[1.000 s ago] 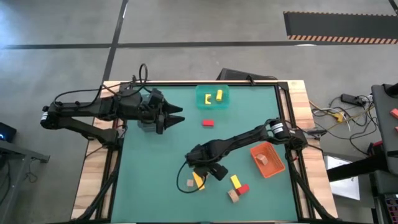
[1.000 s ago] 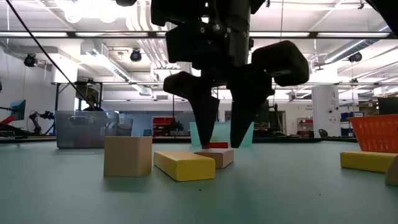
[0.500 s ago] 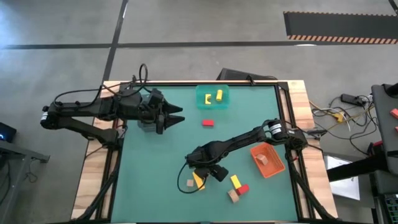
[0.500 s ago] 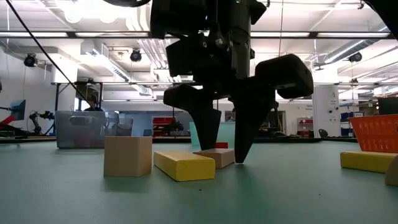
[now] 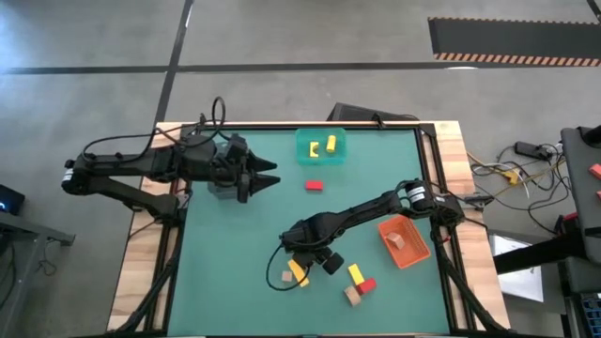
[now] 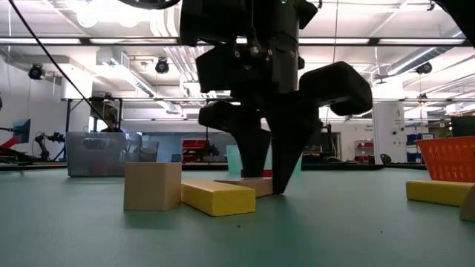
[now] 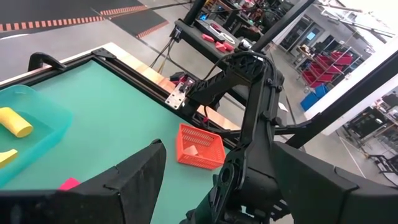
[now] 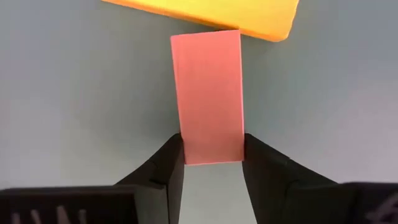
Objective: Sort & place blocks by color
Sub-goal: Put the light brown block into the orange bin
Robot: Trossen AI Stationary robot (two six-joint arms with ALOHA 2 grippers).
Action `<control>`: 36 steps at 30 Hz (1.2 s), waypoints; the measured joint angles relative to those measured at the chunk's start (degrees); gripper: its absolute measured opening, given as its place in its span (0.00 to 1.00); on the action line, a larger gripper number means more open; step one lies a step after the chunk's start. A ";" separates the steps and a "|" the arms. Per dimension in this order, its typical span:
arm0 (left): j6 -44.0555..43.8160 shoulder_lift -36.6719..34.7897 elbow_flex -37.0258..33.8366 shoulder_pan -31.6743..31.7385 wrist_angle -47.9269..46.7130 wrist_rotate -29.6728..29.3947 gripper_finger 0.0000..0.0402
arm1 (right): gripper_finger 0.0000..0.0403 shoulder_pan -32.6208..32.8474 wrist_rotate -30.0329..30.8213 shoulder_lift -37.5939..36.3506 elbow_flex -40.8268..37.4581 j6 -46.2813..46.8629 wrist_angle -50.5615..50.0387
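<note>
Right gripper [image 8: 211, 163] low in the frame, clenched across the tan block's [image 8: 208, 93] narrow end for lifting, yellow block [image 8: 217, 15] touching above; left gripper [image 5: 266, 177] waits upper left, fingers spread.

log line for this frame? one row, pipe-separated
phase: grasp | right tool: down on table, fingers closed on flat tan block beside yellow block | left tool: open, idle near grey bin
</note>
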 joint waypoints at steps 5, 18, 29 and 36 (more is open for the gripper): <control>-0.02 0.24 0.02 -0.02 0.00 -0.01 0.68 | 0.30 -0.04 0.13 -1.79 -0.15 4.41 -5.18; -0.06 0.26 0.02 -0.02 0.02 -0.83 0.68 | 0.30 -2.03 -0.21 -12.80 -1.46 44.70 -16.54; -0.15 0.26 0.04 0.00 0.05 -2.89 0.68 | 0.30 -2.03 -0.06 -31.16 -19.22 66.64 -8.05; -0.13 0.26 0.04 0.02 0.10 -4.90 0.68 | 0.30 -0.60 -0.05 -44.92 -33.10 84.47 -6.33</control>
